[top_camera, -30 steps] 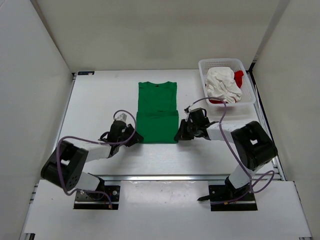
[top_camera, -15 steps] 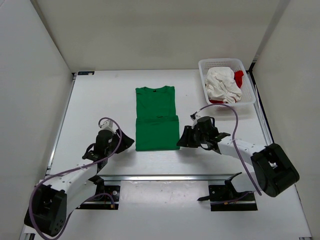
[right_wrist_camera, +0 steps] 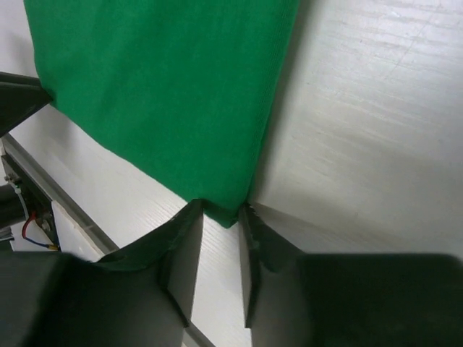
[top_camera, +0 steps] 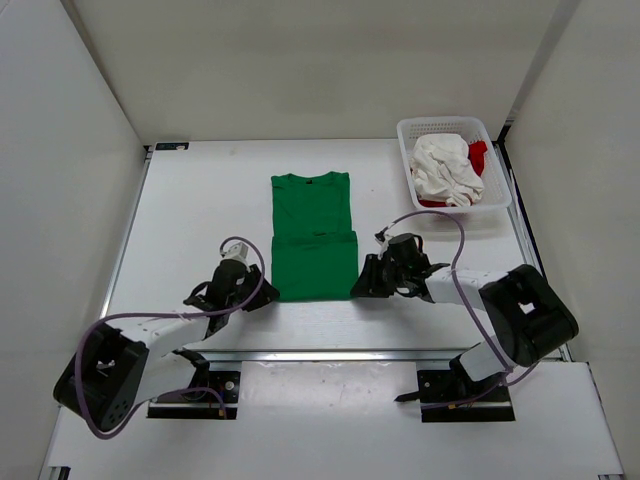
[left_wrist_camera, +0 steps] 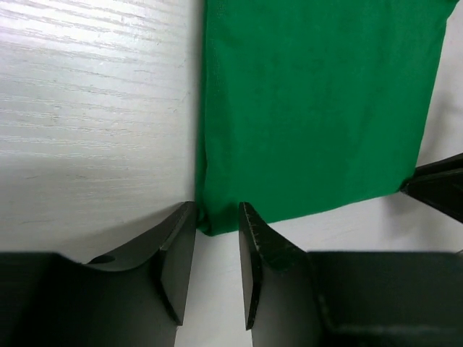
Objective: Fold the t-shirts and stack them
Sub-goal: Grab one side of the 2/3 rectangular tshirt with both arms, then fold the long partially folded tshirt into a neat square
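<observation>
The green t-shirt lies flat mid-table, its lower half folded up into a double layer. My left gripper sits at its near left corner. In the left wrist view the gripper is narrowly open, the shirt corner lying between the fingertips. My right gripper sits at the near right corner. In the right wrist view it is also narrowly open around the shirt corner. The white t-shirt and red t-shirt lie crumpled in the basket.
The white mesh basket stands at the back right corner of the table. White walls enclose the table on the left, back and right. A metal rail runs along the near edge by the arm bases.
The green shirt slid a little toward the near edge, then stayed put. Both grippers drew back and have come in again to the shirt's near corners.
</observation>
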Controlling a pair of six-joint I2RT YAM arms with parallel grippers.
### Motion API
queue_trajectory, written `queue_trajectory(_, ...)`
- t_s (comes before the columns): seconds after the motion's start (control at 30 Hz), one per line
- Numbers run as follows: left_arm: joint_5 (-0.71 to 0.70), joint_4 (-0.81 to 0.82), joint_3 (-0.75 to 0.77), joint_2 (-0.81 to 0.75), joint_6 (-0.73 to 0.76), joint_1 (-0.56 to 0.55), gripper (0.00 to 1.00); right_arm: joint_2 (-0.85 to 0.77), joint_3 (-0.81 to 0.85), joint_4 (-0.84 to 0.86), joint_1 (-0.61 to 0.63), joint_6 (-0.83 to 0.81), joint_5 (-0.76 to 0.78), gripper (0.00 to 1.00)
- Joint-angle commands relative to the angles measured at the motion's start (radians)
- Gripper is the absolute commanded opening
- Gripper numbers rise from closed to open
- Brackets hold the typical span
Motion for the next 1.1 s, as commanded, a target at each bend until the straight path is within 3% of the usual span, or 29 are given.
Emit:
queue_trajectory(0.0,-0.029,-0.045,0.0,0.042,0.006,-0.009,0.4,0.045,0.012,0.004,-0.002,-0.012,0.017,0.24)
queue_trajectory(0.07,-0.023,-0.031,0.009,0.074,0.006,-0.026,0.37,0.057,0.02,0.004,-0.001,-0.01,0.015,0.18)
queue_trajectory(0.2,-0.029,-0.031,0.029,0.094,0.006,-0.043,0.11,0.053,0.026,-0.005,0.01,-0.013,0.023,0.0)
queue_trajectory(0.27,-0.041,-0.07,0.041,0.076,0.015,-0.052,0.0,0.022,0.017,-0.02,0.019,-0.007,0.035,0.0)
queue_trajectory(0.43,-0.049,-0.226,0.003,-0.103,0.015,-0.087,0.0,-0.099,-0.087,-0.063,0.1,0.049,0.098,0.0)
queue_trajectory(0.57,-0.066,-0.463,-0.025,-0.375,0.015,-0.096,0.0,-0.246,-0.161,-0.185,0.269,0.101,0.206,0.0)
queue_trajectory(0.67,-0.043,-0.606,0.004,-0.566,-0.023,-0.107,0.0,-0.339,-0.106,-0.299,0.384,0.135,0.291,0.0)
queue_trajectory(0.73,-0.039,-0.659,0.071,-0.614,-0.036,-0.106,0.0,-0.381,-0.045,-0.351,0.392,0.112,0.305,0.0)
queue_trajectory(0.87,0.048,-0.63,0.242,-0.489,0.024,-0.025,0.0,-0.364,0.147,-0.404,0.319,0.005,0.278,0.0)
queue_trajectory(1.07,0.092,-0.441,0.456,-0.199,0.087,0.077,0.0,-0.176,0.394,-0.404,0.064,-0.114,0.132,0.0)
